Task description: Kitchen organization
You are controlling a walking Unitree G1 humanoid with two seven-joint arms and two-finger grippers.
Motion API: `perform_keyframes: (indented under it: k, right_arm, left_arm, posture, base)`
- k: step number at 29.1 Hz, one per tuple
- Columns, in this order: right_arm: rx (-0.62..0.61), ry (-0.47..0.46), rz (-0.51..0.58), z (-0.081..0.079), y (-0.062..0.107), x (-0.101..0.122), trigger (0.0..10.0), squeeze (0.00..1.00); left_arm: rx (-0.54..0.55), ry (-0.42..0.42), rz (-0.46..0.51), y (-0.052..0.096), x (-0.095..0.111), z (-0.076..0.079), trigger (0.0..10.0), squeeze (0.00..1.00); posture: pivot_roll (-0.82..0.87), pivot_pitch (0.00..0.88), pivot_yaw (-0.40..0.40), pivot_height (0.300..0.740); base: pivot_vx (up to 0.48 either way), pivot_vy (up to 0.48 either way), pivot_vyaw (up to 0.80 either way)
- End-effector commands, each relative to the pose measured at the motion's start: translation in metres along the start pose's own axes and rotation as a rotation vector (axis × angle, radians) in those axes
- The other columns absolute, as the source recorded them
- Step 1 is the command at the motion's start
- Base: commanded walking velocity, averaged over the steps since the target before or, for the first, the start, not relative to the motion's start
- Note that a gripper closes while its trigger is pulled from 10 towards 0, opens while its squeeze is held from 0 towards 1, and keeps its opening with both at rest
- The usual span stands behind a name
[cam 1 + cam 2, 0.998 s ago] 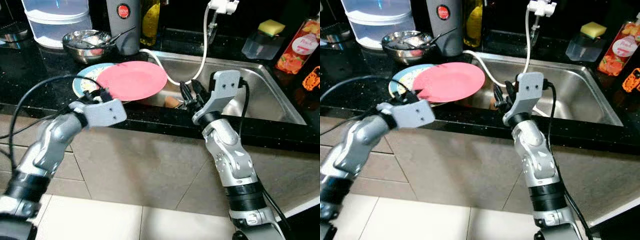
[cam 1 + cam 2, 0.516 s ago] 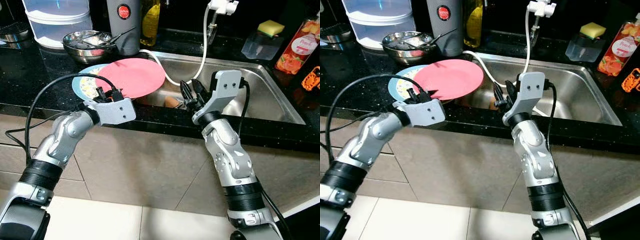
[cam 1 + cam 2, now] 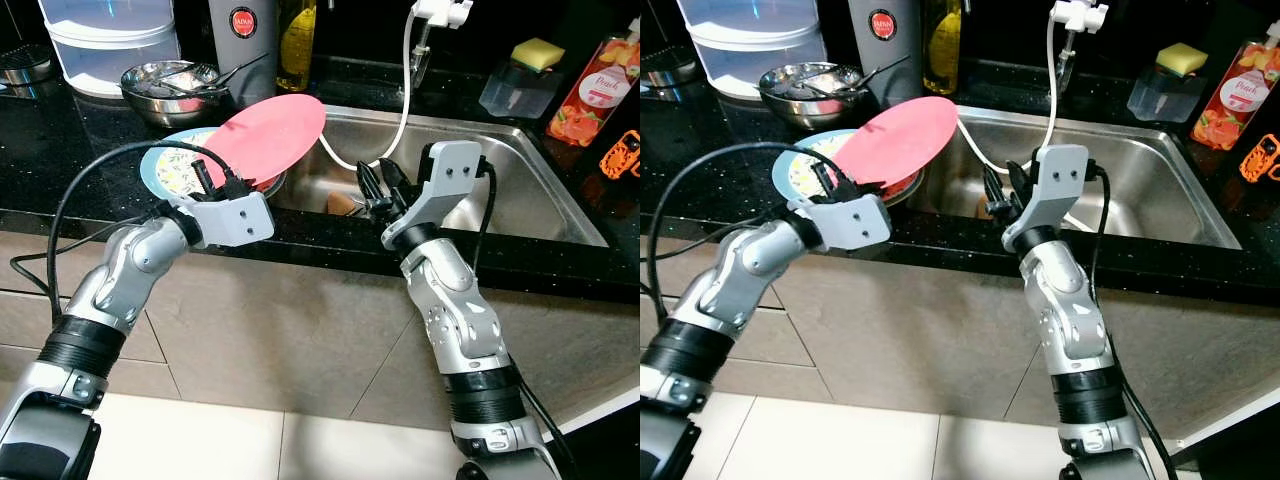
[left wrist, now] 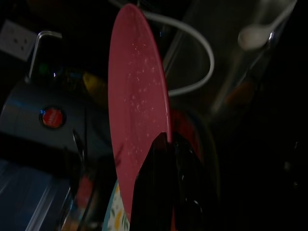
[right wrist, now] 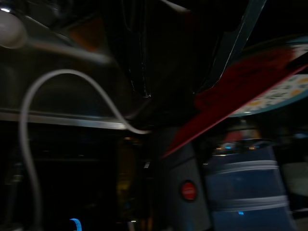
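Note:
My left gripper (image 3: 206,178) is shut on the near rim of a pink plate (image 3: 270,133), which tilts with its far edge raised toward the sink. In the left wrist view the pink plate (image 4: 137,96) stands edge-on between the black fingers (image 4: 163,192). Under it lie a blue patterned plate (image 3: 168,163) and something red (image 3: 902,184) on the black counter. My right gripper (image 3: 377,186) hovers open over the sink's front edge, beside the pink plate and apart from it. An orange-brown object (image 3: 341,203) lies in the sink below it.
The steel sink (image 3: 520,200) has a white hose (image 3: 406,90) hanging into it. A steel bowl with utensils (image 3: 168,82), a clear tub (image 3: 105,35), a grey appliance (image 3: 243,40) and an oil bottle (image 3: 297,40) stand behind. A sponge box (image 3: 520,80) and a red bottle (image 3: 598,85) sit at the right.
The pink plate has gone from nearly flat to tilted, its far edge lifted, as my left gripper moved right toward the sink. The right arm has barely moved.

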State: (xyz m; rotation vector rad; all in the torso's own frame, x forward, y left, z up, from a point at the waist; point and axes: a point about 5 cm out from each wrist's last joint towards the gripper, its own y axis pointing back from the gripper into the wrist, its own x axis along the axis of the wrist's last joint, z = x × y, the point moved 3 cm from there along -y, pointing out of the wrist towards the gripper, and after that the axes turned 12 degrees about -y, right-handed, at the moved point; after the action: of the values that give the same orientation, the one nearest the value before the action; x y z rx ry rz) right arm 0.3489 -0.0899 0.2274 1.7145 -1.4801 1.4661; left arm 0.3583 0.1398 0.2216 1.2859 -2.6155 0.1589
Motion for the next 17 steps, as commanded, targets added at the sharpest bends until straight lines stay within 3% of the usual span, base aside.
perform_keyframes:
  k: [1, 6, 8, 9, 12, 17]
  right_arm:
    - [0.064, -0.062, -0.007, -0.012, -0.002, 0.003, 10.0, 0.0]
    - [0.152, -0.171, -0.08, -0.03, -0.006, 0.0, 10.0, 0.0]
    - [0.182, -0.28, -0.119, -0.037, -0.005, -0.002, 10.0, 0.0]
    - [0.182, -0.28, -0.119, -0.037, -0.005, -0.002, 10.0, 0.0]
    - [0.112, -0.435, -0.179, -0.034, -0.007, -0.013, 10.0, 0.0]
    - [0.011, -0.513, -0.174, -0.023, -0.01, -0.017, 10.0, 0.0]
  left_arm:
    - [-0.002, 0.023, 0.081, -0.006, 0.017, -0.001, 10.0, 0.0]
    - [-0.054, 0.012, 0.119, -0.01, 0.024, 0.011, 10.0, 0.0]
    - [-0.059, -0.035, 0.119, -0.012, 0.025, 0.014, 10.0, 0.0]
    - [-0.059, -0.035, 0.119, -0.012, 0.025, 0.014, 10.0, 0.0]
    - [0.044, -0.115, 0.094, -0.019, 0.024, 0.0, 10.0, 0.0]
    - [0.089, -0.157, 0.049, -0.023, 0.02, -0.006, 10.0, 0.0]
  posture:
    - [0.2, 0.0, -0.091, 0.74]
    - [0.2, 0.0, -0.084, 0.74]
    - [0.2, 0.0, -0.084, 0.74]
    - [0.2, 0.0, -0.084, 0.74]
    - [0.19, 0.0, -0.077, 0.74]
    - [0.19, 0.0, -0.075, 0.74]
  base:
    - [0.0, 0.0, 0.0]
    - [0.0, 0.0, 0.0]
    - [0.0, 0.0, 0.0]
    - [0.0, 0.0, 0.0]
    - [0.0, 0.0, 0.0]
    - [0.0, 0.0, 0.0]
